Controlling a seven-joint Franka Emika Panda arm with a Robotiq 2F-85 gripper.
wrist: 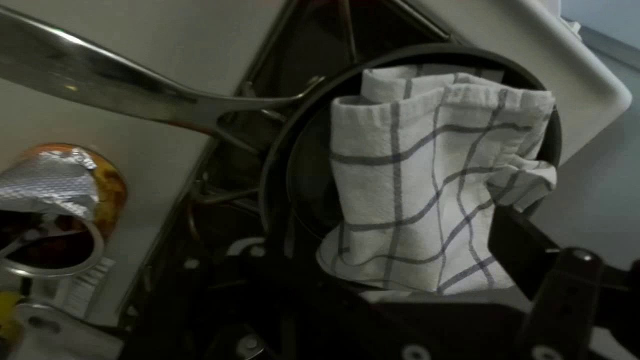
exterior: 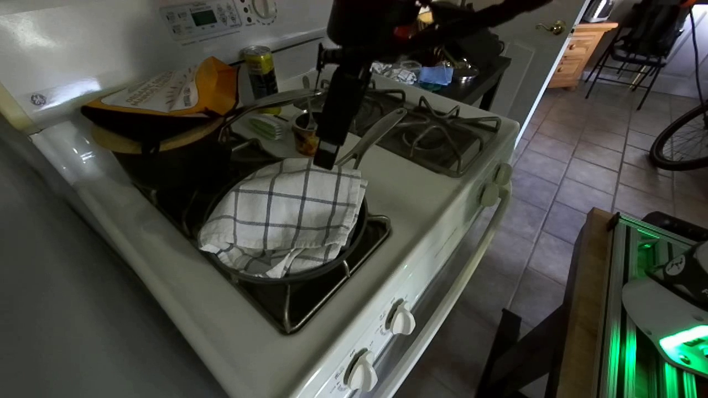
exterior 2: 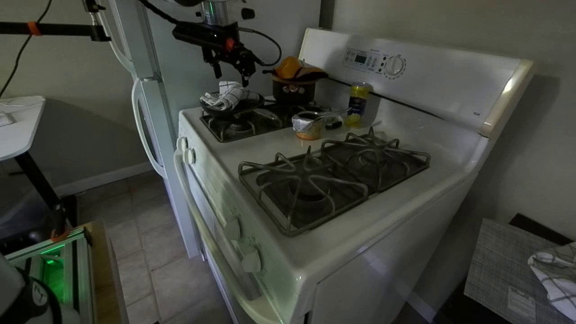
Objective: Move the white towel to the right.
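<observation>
The white towel (exterior: 287, 213) with a thin dark grid lies folded and rumpled in the round dark frying pan (exterior: 318, 272) on a stove burner. The towel also shows in another exterior view (exterior 2: 228, 95) and in the wrist view (wrist: 415, 185); the pan rim (wrist: 274, 170) shows there too. My gripper (exterior 2: 231, 80) is above the towel with its two fingers apart and nothing between them. In the wrist view, the gripper (wrist: 397, 220) has a dark finger on each side of the towel's lower part. In an exterior view, only one finger (exterior: 327, 153) shows clearly.
The pan handle (exterior: 376, 135) points toward the stove's middle. A foil-lidded cup (exterior 2: 308, 126), a yellow can (exterior 2: 356, 105) and a pot (exterior 2: 292, 91) topped by an orange bag (exterior: 215, 85) stand nearby. Burner grates (exterior 2: 310, 189) cover the other side. Another checked cloth (exterior 2: 558, 274) lies off the stove.
</observation>
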